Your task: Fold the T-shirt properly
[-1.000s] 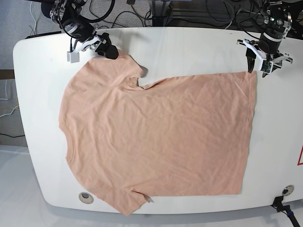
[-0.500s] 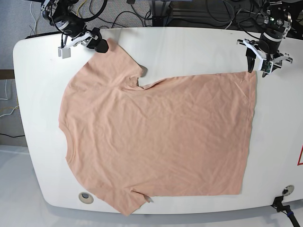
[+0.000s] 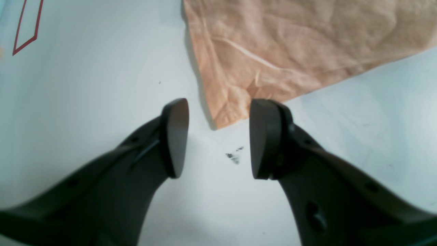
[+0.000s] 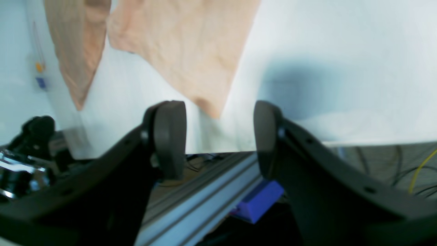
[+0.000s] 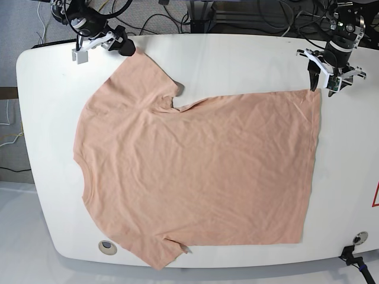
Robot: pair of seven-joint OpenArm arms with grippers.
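T-shirt (image 5: 195,171) is laid flat on the white bench (image 5: 237,59), nothing folded yet. Left gripper (image 5: 330,80) is parked at the hem corner, fingers spread, empty. Right gripper (image 5: 118,46) has been pulled back off the sleeve, fingers apart, nothing held.

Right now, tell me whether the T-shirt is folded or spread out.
Spread. The T-shirt lies flat on the table, both sleeves out, no layer doubled over.

I see the T-shirt (image 5: 201,171), plain peach-pink with short sleeves, lying spread flat and unfolded on a white surface. Its neckline faces the left of the base view, its hem the right. The fabric shows light wrinkles throughout.
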